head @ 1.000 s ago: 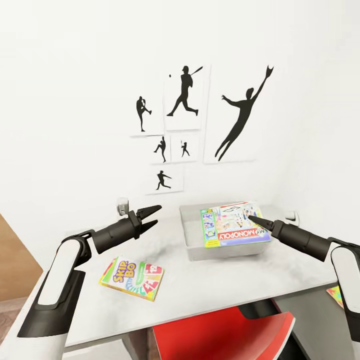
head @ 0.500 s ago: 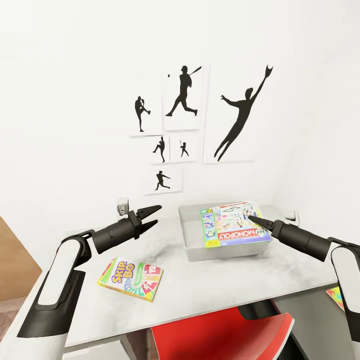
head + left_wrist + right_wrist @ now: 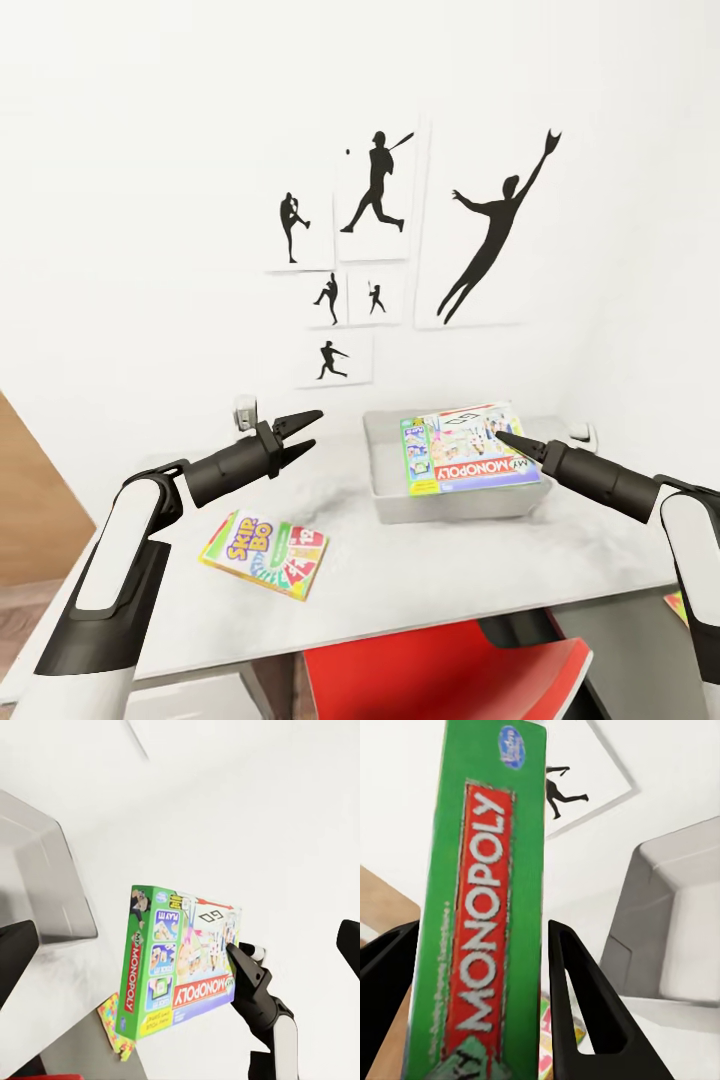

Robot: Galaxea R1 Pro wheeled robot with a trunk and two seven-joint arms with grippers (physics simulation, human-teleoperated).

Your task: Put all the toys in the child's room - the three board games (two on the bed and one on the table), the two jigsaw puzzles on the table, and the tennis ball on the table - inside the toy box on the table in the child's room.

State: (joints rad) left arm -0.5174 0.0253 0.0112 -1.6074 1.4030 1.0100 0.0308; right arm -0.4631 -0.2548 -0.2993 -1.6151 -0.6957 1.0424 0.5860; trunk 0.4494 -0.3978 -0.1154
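From my head camera the right gripper (image 3: 503,437) is clamped on the Monopoly box (image 3: 468,449), a flat rectangular printed cardboard carton with a glossy green edge band and a red logo panel; my right wrist view has that green edge (image 3: 480,907) running between the two black tapered fingers (image 3: 577,1005), which press on either face. The box sits above the toy box (image 3: 392,490), a shallow light-grey bin with sloped matte walls and a thick rim, just below and beyond the right fingertips (whether the carton touches the rim I cannot tell). My left gripper (image 3: 305,430) hangs over the table (image 3: 480,570) with its pointed black jaws apart and nothing between them. Below and slightly behind that gripper lies the Skip-Bo box (image 3: 264,554), a smaller flat carton in yellow, green and red, lying flat on the mottled pale grey-white tabletop, well apart from the bin. In the left wrist view the Monopoly box (image 3: 180,960) shows its printed face, with the right gripper (image 3: 234,947) at its far edge and a notched, multicoloured jigsaw puzzle (image 3: 115,1024) corner peeking out beside it. On the white wall past both grippers hang baseball silhouette pictures (image 3: 378,180), flat black figures on white panels. A smooth red chair (image 3: 440,668) edge shows under the near table edge.
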